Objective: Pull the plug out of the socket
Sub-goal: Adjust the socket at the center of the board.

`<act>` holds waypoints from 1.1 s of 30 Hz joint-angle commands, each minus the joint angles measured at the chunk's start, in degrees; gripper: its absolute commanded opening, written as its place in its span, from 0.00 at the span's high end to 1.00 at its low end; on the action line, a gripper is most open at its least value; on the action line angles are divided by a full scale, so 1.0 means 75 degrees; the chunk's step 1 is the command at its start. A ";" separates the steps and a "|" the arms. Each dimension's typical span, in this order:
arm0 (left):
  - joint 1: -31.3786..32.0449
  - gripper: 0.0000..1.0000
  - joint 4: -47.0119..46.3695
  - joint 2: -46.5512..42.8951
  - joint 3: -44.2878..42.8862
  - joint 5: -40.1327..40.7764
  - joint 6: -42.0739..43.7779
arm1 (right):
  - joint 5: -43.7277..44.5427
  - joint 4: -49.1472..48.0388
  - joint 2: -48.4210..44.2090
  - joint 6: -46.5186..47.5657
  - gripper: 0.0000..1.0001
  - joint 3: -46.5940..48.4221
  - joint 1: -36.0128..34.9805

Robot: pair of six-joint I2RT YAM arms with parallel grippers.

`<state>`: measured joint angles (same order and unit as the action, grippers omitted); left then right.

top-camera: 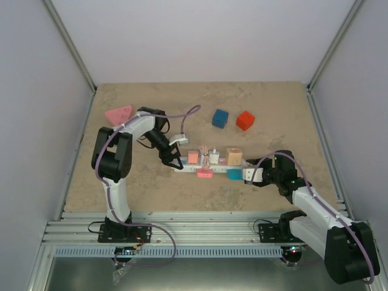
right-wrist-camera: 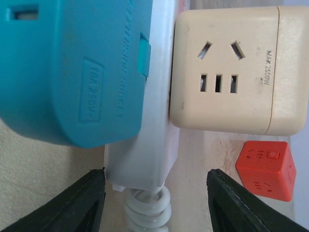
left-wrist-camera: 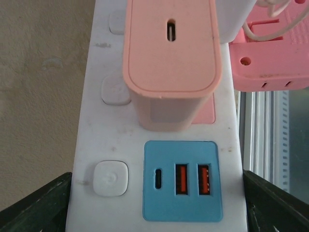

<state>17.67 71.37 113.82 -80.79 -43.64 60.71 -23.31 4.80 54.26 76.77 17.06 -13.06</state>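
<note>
**Top external view: white socket strip lying crosswise between the two grippers**

The socket point(top-camera: 184, 168) is being seen as a long white plastic bar. It is lying on the table point(top-camera: 121, 194) near the middle, between the two arms. In the left wrist view a blue panel point(left-wrist-camera: 182, 181) with three small ports, a pink panel point(left-wrist-camera: 207, 108) and a row of white push buttons point(left-wrist-camera: 110, 178) are being shown on its top face. A salmon plug point(left-wrist-camera: 171, 58) is being carried upright in the pink panel.

The other coloured panels are being covered by plugs, and the far part of the bar is being cut off by the frame edge. Whether the teal plug point(right-wrist-camera: 72, 67) and the beige cube adapter point(right-wrist-camera: 224, 67) are being seated in the bar or only lying against it cannot be told.

The long axis is being laid left to right, almost parallel to the near table edge. The coiled cord stub point(right-wrist-camera: 147, 208) is being pointed toward the right arm, the blue end toward the left arm.

The blue end is being grasped across its width by the left gripper point(top-camera: 173, 163), with its fingers point(left-wrist-camera: 34, 208) lying against both long edges. The right gripper point(top-camera: 247, 174) is being held released: its fingers point(right-wrist-camera: 251, 203) are standing apart around the corded end, with a gap on one side.
</note>
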 commanded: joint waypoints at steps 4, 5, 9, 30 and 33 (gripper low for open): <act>-0.0059 0.88 0.0615 0.0136 -0.0355 -0.1351 0.0538 | -0.0654 -0.0242 0.0193 -0.0085 0.36 -0.0077 0.0030; -0.0068 0.88 0.0578 0.0149 -0.0343 -0.1366 0.0507 | -0.0693 -0.0252 0.0222 -0.0052 0.35 -0.0127 0.0030; -0.0126 0.91 0.0401 0.0202 -0.0303 -0.1423 0.0313 | -0.0774 -0.0134 0.0296 -0.0023 0.33 -0.0115 0.0030; -0.0280 0.82 0.0685 0.0373 -0.0395 -0.1593 0.0605 | -0.1054 -0.1055 0.0829 -0.0492 0.89 -0.0077 0.0029; -0.0330 0.73 0.0670 0.0407 -0.0427 -0.1592 0.0593 | -0.1130 -0.1037 0.0665 -0.0355 0.98 -0.0135 0.0030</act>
<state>15.68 74.94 116.75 -82.08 -48.99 61.78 -28.18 -2.52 61.01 73.89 15.68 -12.93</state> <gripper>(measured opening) 0.854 0.340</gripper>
